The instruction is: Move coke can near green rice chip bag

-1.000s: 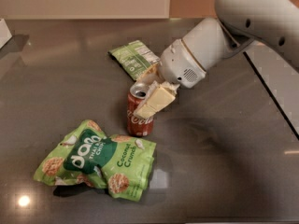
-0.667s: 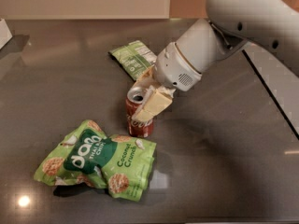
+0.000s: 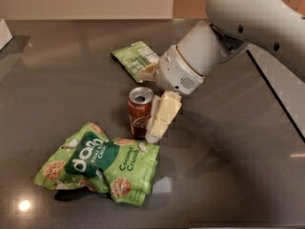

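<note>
The red coke can (image 3: 140, 112) stands upright on the dark table, its silver top in full view. It is just behind the upper right corner of the lime-green rice chip bag (image 3: 102, 163), which lies flat at the front left. My gripper (image 3: 148, 128) reaches down around the can from the right. One cream finger (image 3: 163, 114) shows right beside the can's right side and no longer overlaps it. The other finger shows behind the can. The jaws look open.
A smaller flat green packet (image 3: 136, 58) with a white label lies behind the can, partly under my white arm (image 3: 200, 56). A pale strip (image 3: 281, 89) runs along the table's right side. A white object (image 3: 4, 32) sits at the far left edge.
The can has stayed in place beside the chip bag. The nearer finger has shifted right and down off the can's top rim, so the whole lid now shows.
</note>
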You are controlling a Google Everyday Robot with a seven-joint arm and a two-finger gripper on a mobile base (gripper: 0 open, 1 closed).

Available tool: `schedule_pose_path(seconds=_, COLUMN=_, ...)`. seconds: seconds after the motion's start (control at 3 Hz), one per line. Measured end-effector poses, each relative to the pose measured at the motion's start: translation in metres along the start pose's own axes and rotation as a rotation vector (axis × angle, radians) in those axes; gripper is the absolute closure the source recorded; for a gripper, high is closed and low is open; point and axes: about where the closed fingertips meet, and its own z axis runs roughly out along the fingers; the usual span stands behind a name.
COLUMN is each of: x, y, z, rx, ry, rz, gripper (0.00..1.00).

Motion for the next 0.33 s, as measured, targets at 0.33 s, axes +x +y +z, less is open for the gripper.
schedule_pose_path(seconds=0.33, x=-0.0001, y=0.0000, z=0.0000, rx=0.000, ry=0.000, rz=0.000, gripper=0.00)
